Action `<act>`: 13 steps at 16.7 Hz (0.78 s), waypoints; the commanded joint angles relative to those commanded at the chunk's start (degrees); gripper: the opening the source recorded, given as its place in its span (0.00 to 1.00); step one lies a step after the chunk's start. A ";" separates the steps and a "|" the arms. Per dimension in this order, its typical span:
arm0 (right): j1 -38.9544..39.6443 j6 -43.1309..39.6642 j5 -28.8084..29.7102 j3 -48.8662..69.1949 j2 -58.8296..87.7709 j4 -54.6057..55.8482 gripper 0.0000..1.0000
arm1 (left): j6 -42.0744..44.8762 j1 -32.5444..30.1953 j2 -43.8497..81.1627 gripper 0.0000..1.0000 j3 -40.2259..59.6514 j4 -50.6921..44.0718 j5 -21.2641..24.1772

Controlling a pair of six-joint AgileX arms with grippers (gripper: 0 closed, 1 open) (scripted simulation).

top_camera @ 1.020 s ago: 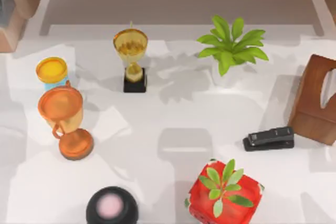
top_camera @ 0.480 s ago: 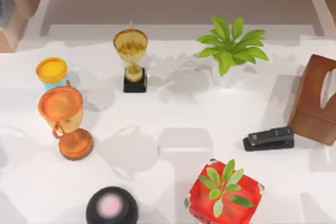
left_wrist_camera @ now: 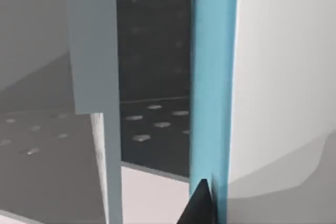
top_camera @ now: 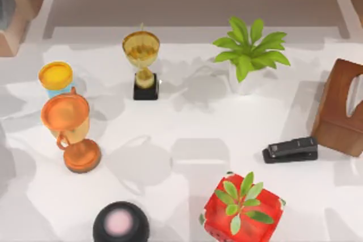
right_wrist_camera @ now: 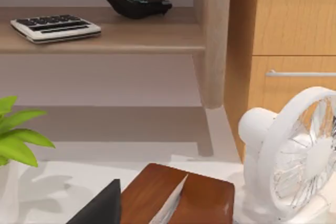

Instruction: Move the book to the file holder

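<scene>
book: not found on the table (top_camera: pixel 187 111) among trophies, plants, black stapler (top_camera: pixel 290 149) | direction from claws, long axis, nearer arm: cannot tell | both claws' opening: cannot tell

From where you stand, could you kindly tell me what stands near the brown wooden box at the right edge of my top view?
Observer: In the right wrist view, a white fan stands close by the brown wooden box.
Operator: Thank you. What lies on the shelf behind the table?
Observer: A white keypad device and, farther along, a black curved object lie on the wooden shelf.
Operator: And what does the left wrist camera face?
Observer: A blue upright panel, seen close up, with a dark dotted surface beside it.
</scene>
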 joint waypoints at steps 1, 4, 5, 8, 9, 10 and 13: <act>0.00 0.00 0.00 0.00 0.00 0.00 1.00 | 0.69 -0.85 0.69 0.00 -0.35 1.15 1.47; 0.00 0.00 0.00 0.00 0.00 0.00 1.00 | 1.36 -1.70 1.66 0.00 -0.70 2.39 3.01; 0.00 0.00 0.00 0.00 0.00 0.00 1.00 | 1.36 -1.70 1.66 0.00 -0.70 2.39 3.01; 0.00 0.00 0.00 0.00 0.00 0.00 1.00 | 1.38 -1.47 1.56 0.00 -0.59 2.29 2.91; 0.00 0.00 0.00 0.00 0.00 0.00 1.00 | 1.33 -1.52 1.55 0.00 -0.43 2.24 2.83; 0.00 0.00 0.00 0.00 0.00 0.00 1.00 | 1.19 -1.72 1.62 0.00 0.16 2.01 2.51; 0.00 0.00 0.00 0.00 0.00 0.00 1.00 | 0.62 -2.87 3.41 0.00 3.14 1.12 1.10</act>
